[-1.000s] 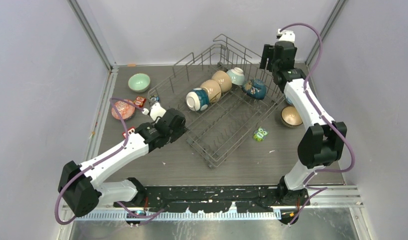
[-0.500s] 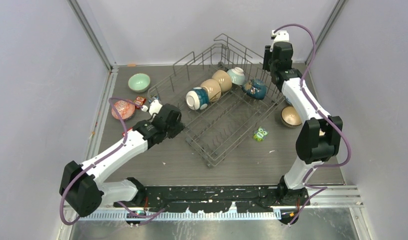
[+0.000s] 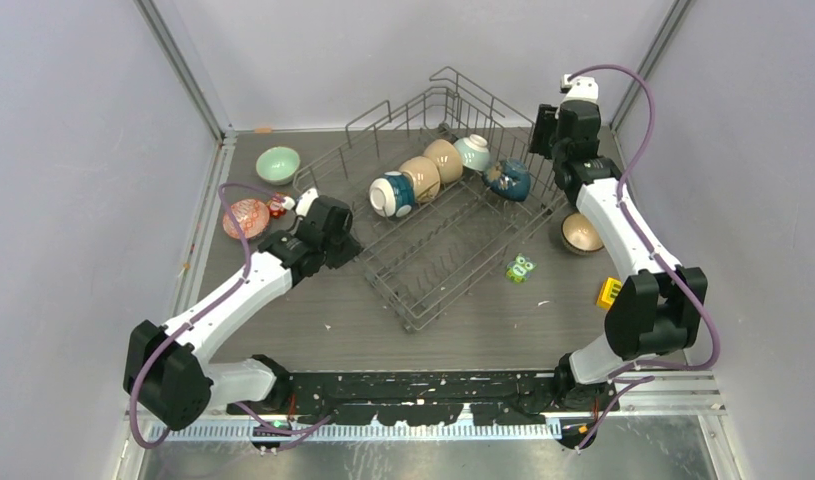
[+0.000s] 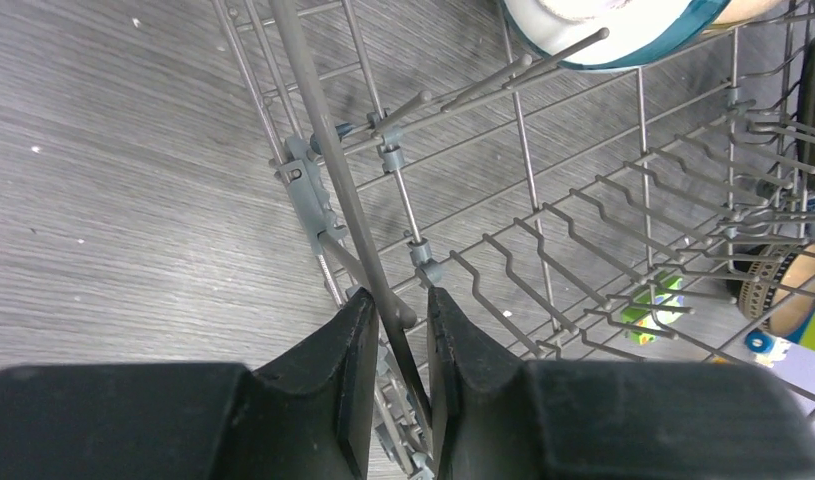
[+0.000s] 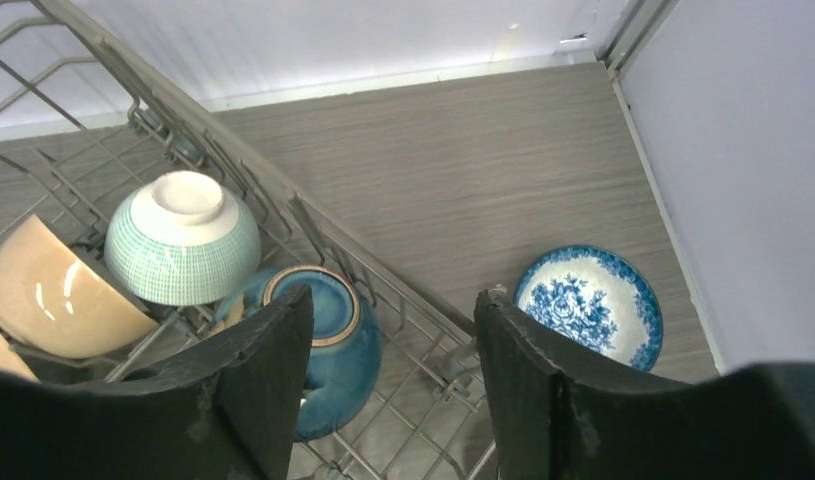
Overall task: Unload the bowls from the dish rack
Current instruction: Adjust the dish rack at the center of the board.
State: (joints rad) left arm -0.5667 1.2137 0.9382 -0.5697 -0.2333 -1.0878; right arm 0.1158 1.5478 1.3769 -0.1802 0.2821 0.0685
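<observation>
pinching the dish rack (image 4: 318, 120) by its side wire, your left end effector (image 4: 398, 300) could drag or tip it if it pulls. right end effector (image 5: 391, 300) hangs spread above the dark blue bowl (image 5: 323, 345), which sits just inside the rack wall; wires could snag a finger.

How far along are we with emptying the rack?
Done: four bowls sit on the table, including the mint bowl and the blue-white bowl. In hand: left hand clamps the dish rack rim; right hand is open near the dark blue bowl. Left: five racked bowls.
</observation>
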